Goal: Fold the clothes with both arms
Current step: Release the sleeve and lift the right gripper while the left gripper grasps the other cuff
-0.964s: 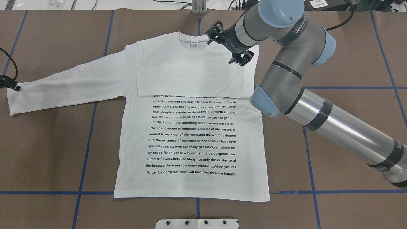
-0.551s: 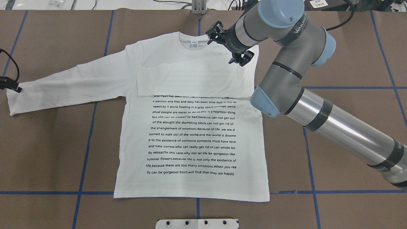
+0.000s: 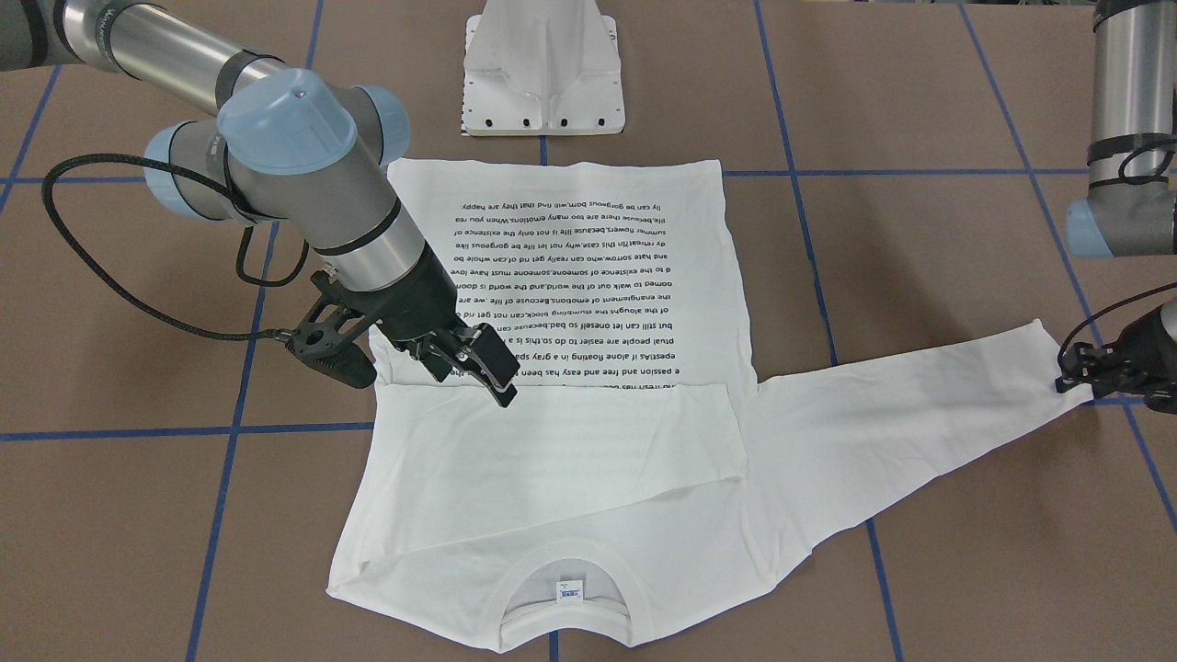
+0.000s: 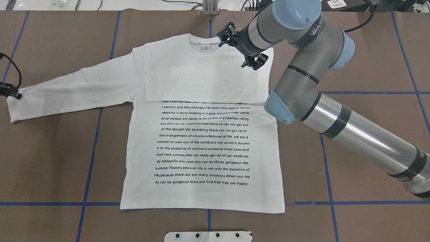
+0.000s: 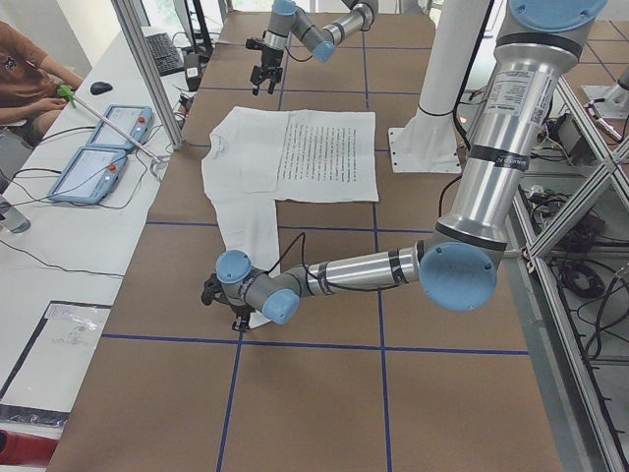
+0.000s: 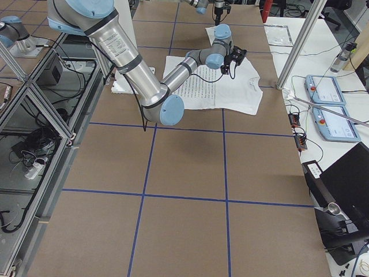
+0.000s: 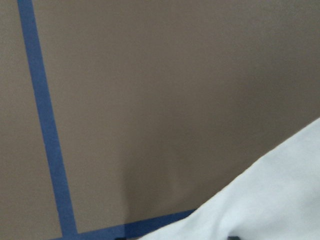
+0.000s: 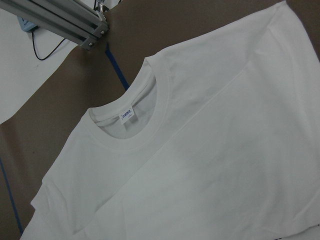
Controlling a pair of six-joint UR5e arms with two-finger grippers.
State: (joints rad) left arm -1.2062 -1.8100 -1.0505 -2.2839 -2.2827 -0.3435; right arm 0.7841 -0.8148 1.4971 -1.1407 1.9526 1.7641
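Observation:
The white long-sleeved T-shirt (image 4: pixel 201 148) lies flat on the brown table with its black text up and its collar (image 3: pixel 563 602) at the far side from the robot. One sleeve is folded across the chest (image 3: pixel 552 441). The other sleeve (image 4: pixel 74 87) stretches out straight. My right gripper (image 4: pixel 254 63) hovers open over the shoulder beside the collar, holding nothing, and also shows in the front view (image 3: pixel 474 368). My left gripper (image 3: pixel 1078 372) sits low at the outstretched sleeve's cuff (image 4: pixel 13 107). It is closing on the cuff but does not grip it yet.
The white pedestal base (image 3: pixel 542 83) stands at the shirt's hem side. Blue tape lines (image 4: pixel 90 141) cross the brown table cover. A side bench with two teach pendants (image 5: pixel 98 157) and a seated person (image 5: pixel 29 69) runs along the far edge, behind aluminium posts (image 5: pixel 147 69).
The left gripper has shifted slightly at the cuff, toward the robot. The right arm and the shirt look unchanged.

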